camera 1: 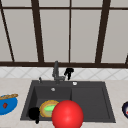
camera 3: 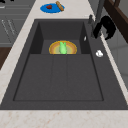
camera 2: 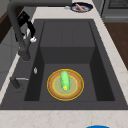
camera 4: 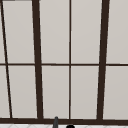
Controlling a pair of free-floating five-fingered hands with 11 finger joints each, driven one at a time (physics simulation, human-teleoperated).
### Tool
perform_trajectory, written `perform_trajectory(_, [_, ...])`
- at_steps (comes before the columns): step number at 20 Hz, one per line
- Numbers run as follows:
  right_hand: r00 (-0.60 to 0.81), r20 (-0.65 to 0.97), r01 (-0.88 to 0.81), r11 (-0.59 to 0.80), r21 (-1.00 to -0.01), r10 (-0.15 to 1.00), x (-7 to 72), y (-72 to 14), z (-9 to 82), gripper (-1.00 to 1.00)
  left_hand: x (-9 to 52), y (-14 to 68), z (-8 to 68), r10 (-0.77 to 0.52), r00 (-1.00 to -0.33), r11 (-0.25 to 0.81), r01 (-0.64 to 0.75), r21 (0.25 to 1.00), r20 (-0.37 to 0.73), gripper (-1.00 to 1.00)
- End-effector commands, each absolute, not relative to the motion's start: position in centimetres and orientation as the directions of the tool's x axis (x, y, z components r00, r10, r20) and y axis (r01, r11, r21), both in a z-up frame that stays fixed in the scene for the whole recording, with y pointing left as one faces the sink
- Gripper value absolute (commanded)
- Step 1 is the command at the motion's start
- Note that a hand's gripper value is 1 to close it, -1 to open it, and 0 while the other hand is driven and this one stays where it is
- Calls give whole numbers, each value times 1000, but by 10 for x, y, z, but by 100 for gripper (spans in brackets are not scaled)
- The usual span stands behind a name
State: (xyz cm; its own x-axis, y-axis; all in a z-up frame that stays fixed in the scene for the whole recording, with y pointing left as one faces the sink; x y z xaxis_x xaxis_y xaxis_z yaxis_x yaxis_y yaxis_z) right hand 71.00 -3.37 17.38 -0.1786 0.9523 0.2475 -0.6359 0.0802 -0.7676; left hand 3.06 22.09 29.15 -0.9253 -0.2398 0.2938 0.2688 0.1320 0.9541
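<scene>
1. Background: a tall window (camera 1: 70, 32) with dark bars ran behind a pale stone surface (camera 1: 15, 86). A dark sink (camera 1: 90, 100) was set into it, deep basin on the left, flat drainer on the right.
2. Right hand (camera 1: 68, 72) hung in the air just beside the tap (camera 1: 56, 72), on its right and above the sink's back rim. Its fingers (camera 2: 30, 28) pointed down, loosely bent, grasping nothing. Whether it touched the tap (camera 3: 98, 15) could not be told.
3. A small white knob (camera 1: 75, 83) sat on the back rim, below the right hand (camera 3: 107, 26) and apart from it.
4. Left hand (camera 1: 34, 113) hovered at the front left corner of the basin, close to the yellow plate (camera 1: 47, 108). I could not tell how its fingers were set.
5. The yellow plate (camera 2: 65, 85) lay flat on the basin floor with a green vegetable (camera 2: 64, 80) on it.
6. A red ball (camera 1: 67, 115) stood in front of the sink's near edge in the front view.
7. A blue plate (camera 1: 7, 105) with food sat on the surface at left; another plate (camera 2: 81, 7) sat at far right.
8. Judgement: working the tap well would call for a short sideways approach, fingers closing squarely on the tap body and kept off the white knob.
</scene>
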Motion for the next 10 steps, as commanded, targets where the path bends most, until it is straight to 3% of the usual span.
perform_trajectory(1, [-179, 248, -636, 81, -768, 952, 702, -49, 189, -100, 31, 221, 292, -240, -925, 132, 269, 954, 294, 0])
perform_trajectory(10, [-177, 226, -625, 68, -778, 958, 654, -69, 193, -100, 31, 221, 292, -240, -925, 132, 269, 954, 294, 0])
